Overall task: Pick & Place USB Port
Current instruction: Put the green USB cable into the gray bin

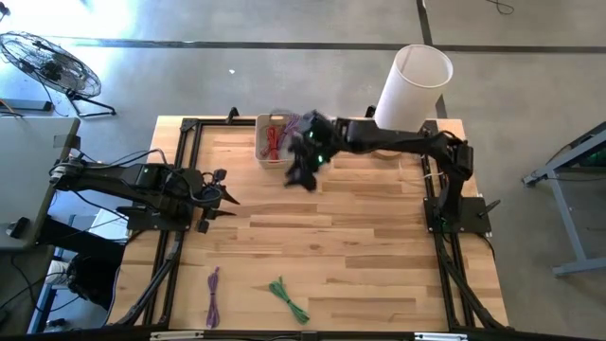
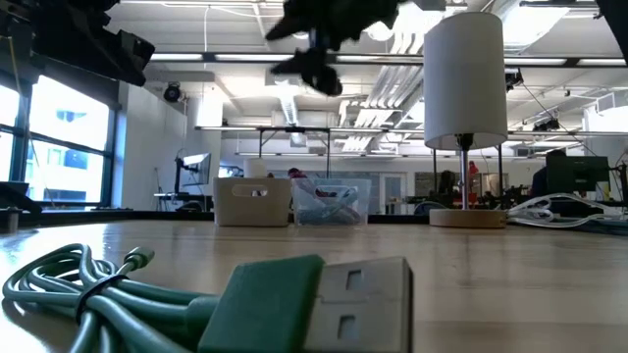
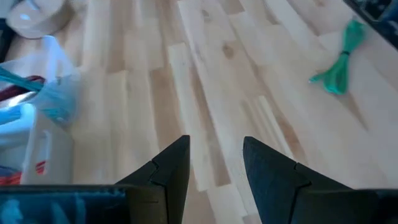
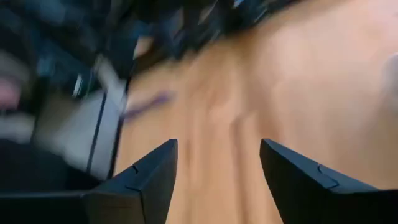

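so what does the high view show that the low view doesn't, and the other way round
Only the high view shows the purple cable near the table's front edge.

Only the low view shows the green cable's USB plug up close, and the room behind the table.

Both show the green cable, the clear bin of cables at the far edge, the white cylinder, and parts of both arms.

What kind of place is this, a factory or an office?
Probably a robotics lab in a big open workshop. Two dark arms are mounted on a wooden table, the floor is bare concrete with a fan, and monitors stand under exposed ceiling ducts behind.
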You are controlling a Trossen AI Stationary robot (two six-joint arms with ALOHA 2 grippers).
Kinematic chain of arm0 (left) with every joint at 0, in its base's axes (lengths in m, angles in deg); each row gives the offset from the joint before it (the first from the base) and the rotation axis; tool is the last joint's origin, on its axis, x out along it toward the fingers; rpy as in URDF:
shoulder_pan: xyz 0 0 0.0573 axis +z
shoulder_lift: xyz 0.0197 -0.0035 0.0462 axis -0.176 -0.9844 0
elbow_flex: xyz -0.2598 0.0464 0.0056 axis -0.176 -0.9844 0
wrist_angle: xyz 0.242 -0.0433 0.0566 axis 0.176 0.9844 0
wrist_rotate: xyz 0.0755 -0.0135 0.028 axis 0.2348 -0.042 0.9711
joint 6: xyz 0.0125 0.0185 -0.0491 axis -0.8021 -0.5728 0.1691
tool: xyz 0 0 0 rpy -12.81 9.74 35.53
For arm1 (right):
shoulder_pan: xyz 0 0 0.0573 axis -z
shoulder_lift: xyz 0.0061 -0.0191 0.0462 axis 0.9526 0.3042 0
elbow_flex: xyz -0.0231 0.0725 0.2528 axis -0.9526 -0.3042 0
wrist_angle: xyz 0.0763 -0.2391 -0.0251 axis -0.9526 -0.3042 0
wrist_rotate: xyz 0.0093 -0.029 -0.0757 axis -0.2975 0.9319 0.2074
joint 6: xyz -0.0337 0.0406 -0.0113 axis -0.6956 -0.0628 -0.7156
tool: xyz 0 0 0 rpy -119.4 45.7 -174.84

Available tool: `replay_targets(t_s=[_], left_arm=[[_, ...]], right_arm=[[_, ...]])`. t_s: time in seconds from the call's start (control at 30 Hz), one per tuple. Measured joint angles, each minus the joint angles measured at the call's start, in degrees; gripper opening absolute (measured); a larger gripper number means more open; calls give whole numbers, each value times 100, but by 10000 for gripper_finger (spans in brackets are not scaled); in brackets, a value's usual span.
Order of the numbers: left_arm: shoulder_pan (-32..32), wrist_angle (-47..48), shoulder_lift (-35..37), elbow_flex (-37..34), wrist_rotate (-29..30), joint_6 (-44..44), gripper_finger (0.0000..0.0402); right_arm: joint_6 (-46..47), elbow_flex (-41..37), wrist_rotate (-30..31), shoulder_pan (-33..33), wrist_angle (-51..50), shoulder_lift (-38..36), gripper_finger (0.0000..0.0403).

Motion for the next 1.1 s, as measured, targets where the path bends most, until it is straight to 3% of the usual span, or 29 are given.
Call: replay_targets(t_s=[0.1, 0.2, 0.33, 0.77, 1.1], left_arm=[[-1, 30, 0, 0, -259, -2, 146], [0, 58, -2, 1, -396, 0, 146], [-2, 128, 0, 0, -393, 152, 146], [0, 399, -4, 0, -381, 419, 146], [-1, 503, -4, 0, -864, 378, 146]], right_arm=[[-506, 563, 131, -579, -1436, -1, 217], [-782, 890, 645, -1177, -2608, -3, 214], [-634, 1044, 1338, -1867, -3381, -7, 212], [793, 1043, 2079, -3191, -2890, 93, 216], [1617, 1043, 2292, -3626, -2028, 761, 216]])
